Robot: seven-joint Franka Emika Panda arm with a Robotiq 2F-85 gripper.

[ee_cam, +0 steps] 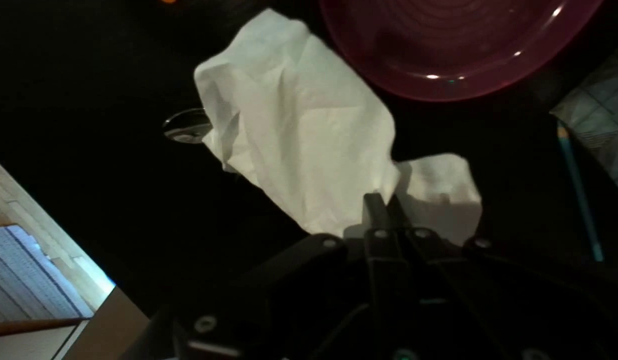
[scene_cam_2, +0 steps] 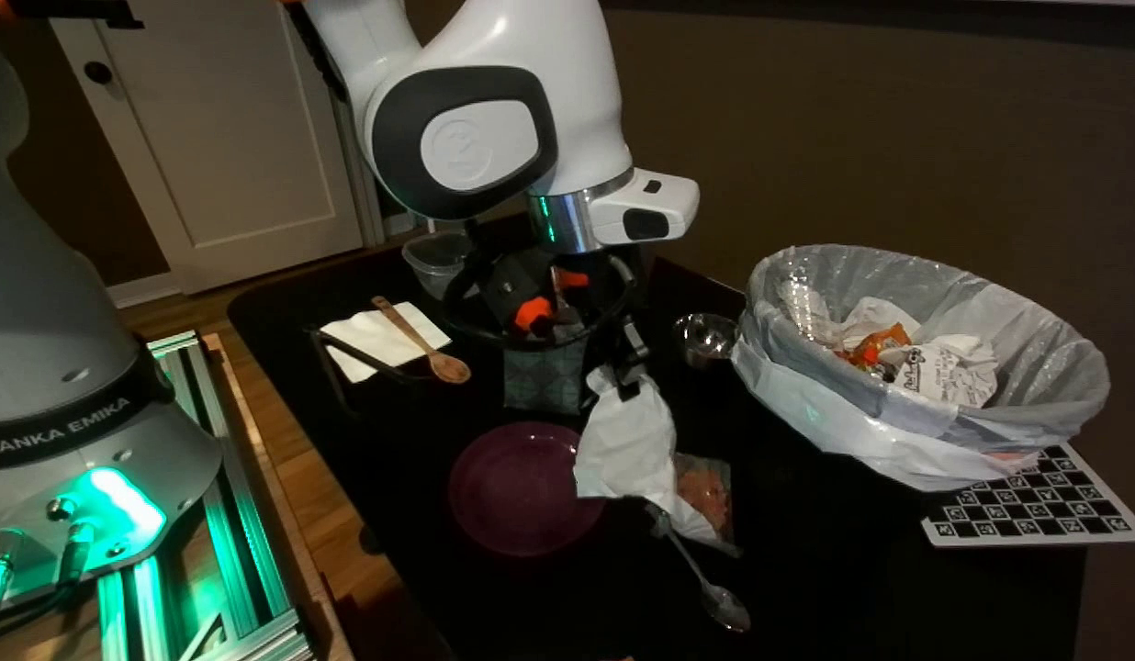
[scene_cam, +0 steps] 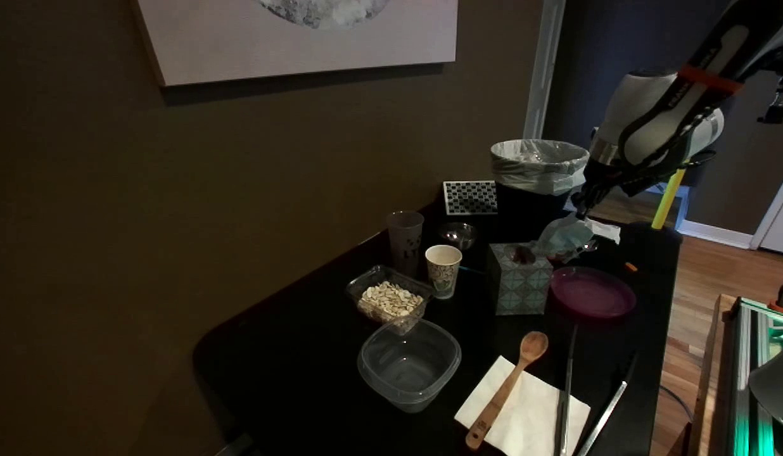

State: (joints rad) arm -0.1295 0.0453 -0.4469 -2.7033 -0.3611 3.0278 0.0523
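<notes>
My gripper (ee_cam: 387,202) is shut on a crumpled white tissue (ee_cam: 309,135), which hangs from the fingertips above the dark table. In both exterior views the tissue (scene_cam: 566,237) (scene_cam_2: 625,441) hangs below the gripper (scene_cam: 580,212) (scene_cam_2: 630,376). A purple plate (scene_cam_2: 526,487) lies beside it, also in the wrist view (ee_cam: 459,60). A metal spoon (scene_cam_2: 719,601) is partly covered by the tissue. A clear packet with orange-pink contents (scene_cam_2: 705,496) lies behind it. In the wrist view another white piece (ee_cam: 444,185) shows under the fingers; I cannot tell what it is.
A lined bin (scene_cam_2: 898,386) with rubbish stands beside a metal bowl (scene_cam_2: 705,338). A patterned tissue box (scene_cam: 521,285), paper cup (scene_cam: 443,272), oats container (scene_cam: 391,301) and clear tub (scene_cam: 409,364) stand along the table. A wooden spoon (scene_cam: 509,386) and tongs (scene_cam: 566,392) lie on a napkin (scene_cam: 534,408).
</notes>
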